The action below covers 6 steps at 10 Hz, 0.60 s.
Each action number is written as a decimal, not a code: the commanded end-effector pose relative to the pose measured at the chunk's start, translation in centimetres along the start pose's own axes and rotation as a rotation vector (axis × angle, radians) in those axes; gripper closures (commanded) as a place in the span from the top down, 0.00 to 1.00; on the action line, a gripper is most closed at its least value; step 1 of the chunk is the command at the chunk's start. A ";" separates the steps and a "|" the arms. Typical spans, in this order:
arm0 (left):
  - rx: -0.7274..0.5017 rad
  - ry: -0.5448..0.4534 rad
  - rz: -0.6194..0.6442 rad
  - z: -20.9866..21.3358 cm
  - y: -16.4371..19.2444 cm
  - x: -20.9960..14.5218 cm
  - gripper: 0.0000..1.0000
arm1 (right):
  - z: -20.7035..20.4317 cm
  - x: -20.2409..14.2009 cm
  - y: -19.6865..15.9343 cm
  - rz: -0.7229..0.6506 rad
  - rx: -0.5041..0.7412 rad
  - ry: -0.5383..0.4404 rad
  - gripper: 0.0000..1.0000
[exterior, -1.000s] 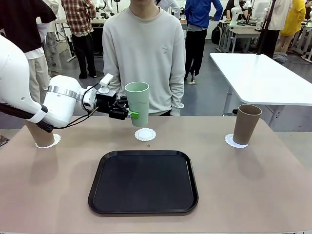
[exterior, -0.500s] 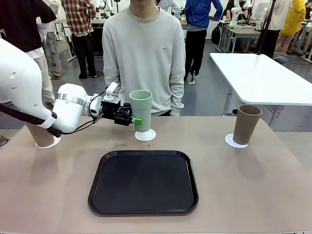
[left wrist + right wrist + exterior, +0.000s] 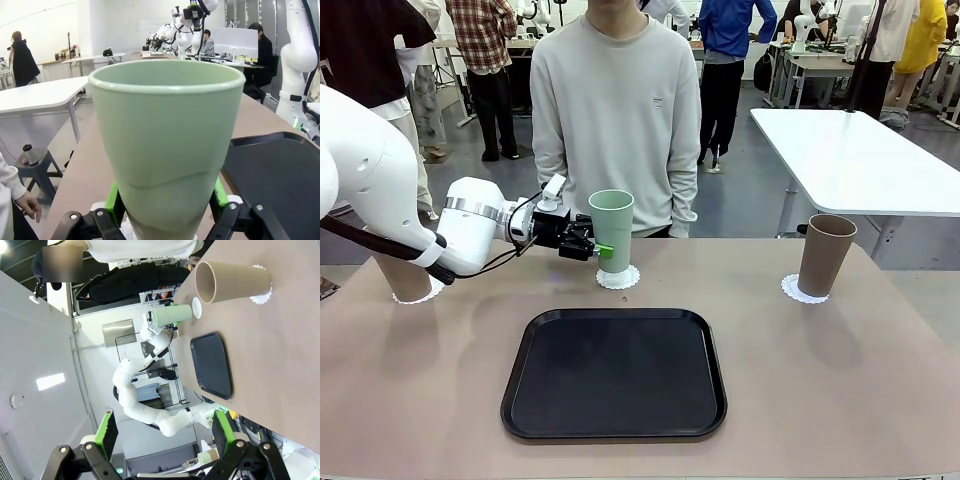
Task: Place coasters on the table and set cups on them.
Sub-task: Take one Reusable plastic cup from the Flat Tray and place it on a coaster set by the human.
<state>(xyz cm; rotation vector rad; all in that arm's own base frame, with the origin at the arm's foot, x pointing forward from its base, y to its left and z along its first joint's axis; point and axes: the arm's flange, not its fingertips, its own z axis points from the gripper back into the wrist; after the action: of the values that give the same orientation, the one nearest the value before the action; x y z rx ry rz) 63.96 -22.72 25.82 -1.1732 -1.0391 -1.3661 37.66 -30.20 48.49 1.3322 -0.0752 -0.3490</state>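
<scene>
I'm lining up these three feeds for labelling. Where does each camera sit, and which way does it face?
Front view: between the arms, facing the person across the table; the left arm shows, its left gripper shut on the mint green cup.
Left wrist view: behind that cup, looking along the tabletop; green pads flank it.
Right wrist view: rolled sideways, above the table; the open right gripper faces a tan-brown cup.
Shared: the black tray, the mint green cup.

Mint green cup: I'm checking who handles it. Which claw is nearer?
Left. The left claw is clamped on the mint green cup; the right claw is open, far off across the table.
</scene>
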 end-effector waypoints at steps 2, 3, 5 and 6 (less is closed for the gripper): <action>0.004 0.012 0.012 -0.2 1.7 -1.2 0.83 | -0.1 0.0 0.2 -0.004 0.016 -0.006 1.00; 0.009 0.029 0.017 -0.3 2.0 -1.8 0.83 | -0.1 0.0 0.2 -0.004 0.016 -0.006 1.00; 0.012 0.045 0.027 -0.9 2.4 -2.8 0.83 | -0.1 0.0 0.2 -0.004 0.016 -0.006 1.00; 0.007 0.052 0.030 -1.2 2.4 -3.0 0.83 | -0.1 0.0 0.2 -0.004 0.016 -0.006 1.00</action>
<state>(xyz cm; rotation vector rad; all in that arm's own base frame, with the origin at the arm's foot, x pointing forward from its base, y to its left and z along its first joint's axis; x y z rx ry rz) 65.38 -22.90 22.72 -1.1498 -1.0200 -1.3485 37.66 -30.20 48.50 1.3322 -0.0752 -0.3490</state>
